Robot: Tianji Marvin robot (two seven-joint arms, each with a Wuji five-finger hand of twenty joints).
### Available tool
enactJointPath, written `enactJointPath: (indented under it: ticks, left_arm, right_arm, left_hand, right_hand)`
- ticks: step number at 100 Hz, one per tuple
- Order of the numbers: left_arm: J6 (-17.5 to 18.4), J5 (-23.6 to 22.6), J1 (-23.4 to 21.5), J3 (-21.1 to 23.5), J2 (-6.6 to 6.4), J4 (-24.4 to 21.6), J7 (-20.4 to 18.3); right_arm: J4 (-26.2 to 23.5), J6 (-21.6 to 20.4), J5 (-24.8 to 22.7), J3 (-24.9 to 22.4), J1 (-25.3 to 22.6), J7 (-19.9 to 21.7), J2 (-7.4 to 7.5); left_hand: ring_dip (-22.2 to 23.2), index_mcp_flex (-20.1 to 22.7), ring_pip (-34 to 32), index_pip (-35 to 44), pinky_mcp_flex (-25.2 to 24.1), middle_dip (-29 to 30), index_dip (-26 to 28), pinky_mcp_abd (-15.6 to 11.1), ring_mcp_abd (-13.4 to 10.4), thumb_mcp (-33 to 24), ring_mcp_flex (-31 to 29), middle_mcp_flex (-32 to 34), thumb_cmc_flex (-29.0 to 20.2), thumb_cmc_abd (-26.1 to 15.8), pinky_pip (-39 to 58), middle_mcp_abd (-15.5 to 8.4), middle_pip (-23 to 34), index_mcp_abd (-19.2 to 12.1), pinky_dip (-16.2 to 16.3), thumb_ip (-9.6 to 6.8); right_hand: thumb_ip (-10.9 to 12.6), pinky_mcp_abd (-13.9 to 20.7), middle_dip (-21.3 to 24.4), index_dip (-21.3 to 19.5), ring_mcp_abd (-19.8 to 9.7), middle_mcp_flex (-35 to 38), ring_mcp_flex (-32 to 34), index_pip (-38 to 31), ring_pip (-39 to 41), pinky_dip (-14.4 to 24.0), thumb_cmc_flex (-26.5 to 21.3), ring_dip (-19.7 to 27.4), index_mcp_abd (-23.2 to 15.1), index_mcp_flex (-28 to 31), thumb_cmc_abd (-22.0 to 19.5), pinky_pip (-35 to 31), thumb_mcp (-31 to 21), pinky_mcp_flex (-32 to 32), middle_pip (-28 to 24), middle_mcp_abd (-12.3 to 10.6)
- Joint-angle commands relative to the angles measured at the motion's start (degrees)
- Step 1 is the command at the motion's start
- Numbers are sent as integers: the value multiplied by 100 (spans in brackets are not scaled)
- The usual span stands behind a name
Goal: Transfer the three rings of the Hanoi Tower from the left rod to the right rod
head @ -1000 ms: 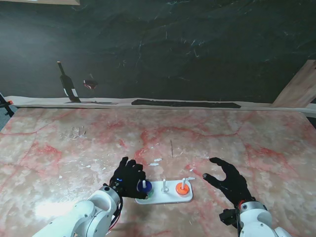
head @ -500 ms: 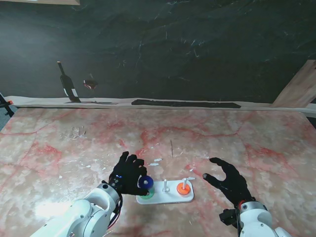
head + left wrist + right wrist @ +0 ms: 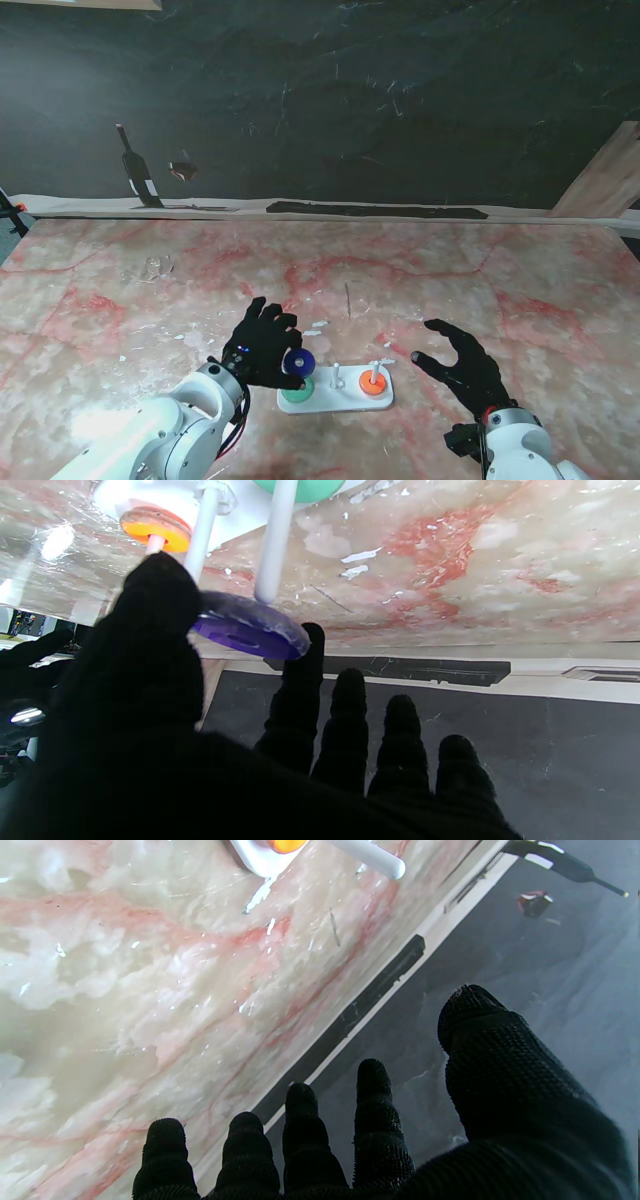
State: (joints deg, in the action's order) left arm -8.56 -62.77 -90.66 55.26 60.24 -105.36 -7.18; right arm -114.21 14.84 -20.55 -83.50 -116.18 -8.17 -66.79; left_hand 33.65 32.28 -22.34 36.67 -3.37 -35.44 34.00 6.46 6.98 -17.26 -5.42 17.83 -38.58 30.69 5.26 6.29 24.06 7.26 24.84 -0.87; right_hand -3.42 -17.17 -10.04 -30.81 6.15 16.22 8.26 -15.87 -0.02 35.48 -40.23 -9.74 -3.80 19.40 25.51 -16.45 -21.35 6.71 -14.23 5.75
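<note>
The left hand (image 3: 262,345) pinches the blue ring (image 3: 298,362) between thumb and forefinger — lifted clear, above the left rod (image 3: 274,540). The green ring (image 3: 297,391) lies at that rod's foot on the white base (image 3: 340,399); the orange ring (image 3: 373,383) sits on the right rod. The right hand (image 3: 462,368) hovers beside the base — fingers spread, holding nothing.

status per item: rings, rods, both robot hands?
blue ring: pinched in left robot hand, lifted clear of left rod tip
green ring: seated on left rod
orange ring: seated on right rod
middle rod: bare
right robot hand: open, holding nothing
</note>
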Motion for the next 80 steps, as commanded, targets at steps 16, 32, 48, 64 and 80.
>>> enactJointPath:
  ticks: [16,32,48,64,80]
  left_arm:
    - [41,94,187,-137,10,-49,21]
    - [48,328,505,-444,35,166,74]
    - [53,564,871,-815,74,440,170]
    - [61,724,1131,-1081,106,636,221]
    - [48,816,1280,-1224,133,775,283]
  right_arm:
    - [-40,-7,11,10,-55,-4,-14]
    - [-42,-7,16,7,-60,-4,-14]
    - [-42,-5,21,4,-59,-1,-14]
    - [-41,-4,29,0,-63,-9,-17]
    - [-50,11,33,-1,-72,-25,-21]
  left_hand:
    - [-61,306,-64,340,-42,13,159,-30,6,-511,15,143,-208,-209,30,-45,-82,-372,84,3]
    - [-63,299,-64,332,-42,15,163,-32,8,-500,16,129,-216,-212,29,-47,-88,-373,87,-3]
    - [-62,290,-68,325,-41,16,165,-34,0,-497,16,112,-222,-210,26,-49,-92,-372,88,-9]
    - [-68,274,-57,313,-39,17,165,-43,-1,-490,21,89,-221,-213,19,-49,-95,-368,82,-13]
    - [-65,268,-54,306,-38,16,164,-40,2,-486,22,87,-223,-206,12,-45,-91,-367,76,-15]
  right_hand:
    - [80,40,0,-43,1,-158,43,95,-30,111,100,-50,21,-192,54,71,-16,65,-85,-2]
    - [79,40,0,-42,-3,-158,41,95,-31,113,102,-50,20,-191,55,72,-13,65,-85,0]
    - [79,40,-1,-43,0,-156,39,94,-32,114,101,-49,18,-189,60,72,-12,65,-88,3]
    - [80,40,0,-43,3,-157,39,94,-31,115,103,-49,20,-190,53,73,-12,65,-87,0]
    - [80,40,0,-43,-3,-157,36,94,-32,116,98,-49,25,-189,55,74,-13,65,-86,2]
